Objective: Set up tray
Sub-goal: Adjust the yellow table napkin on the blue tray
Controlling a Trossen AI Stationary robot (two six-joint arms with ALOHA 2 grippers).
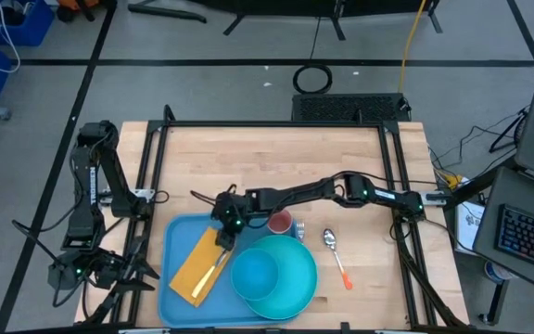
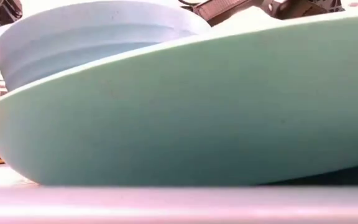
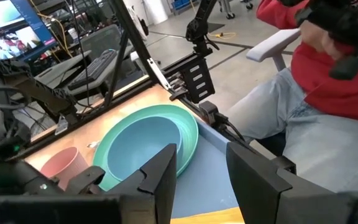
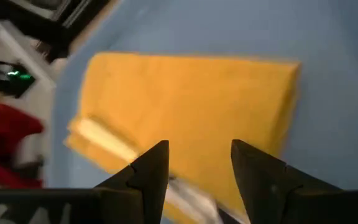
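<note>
Cutlery work seems to be the step in hand: the right gripper (image 1: 224, 232) hovers over the tray (image 1: 176, 243), reached across from the right side of the table, its fingers (image 4: 151, 167) parted with nothing between them, directly above a yellow napkin (image 1: 196, 263) on which a pale utensil (image 1: 213, 266) lies. The tray itself sits at the near edge of the table, toward the left arm's side. Inside it, next to the napkin, a blue bowl (image 1: 254, 274) rests in a round teal plate (image 1: 295, 264) whose outer edge hangs past the tray's rim. Just beyond the plate, inside the tray, stands a pink cup (image 1: 280, 222), and a spoon (image 1: 331, 243) with an orange handle lies on the bare wood, well apart from the tray; the spoon probably still has to be brought in. The left gripper (image 3: 201, 171) waits beside the tray, above the table's left edge, its fingers apart and empty, presumably kept clear so the right arm can work. A seated person in red shows past the table in the left wrist view.
</note>
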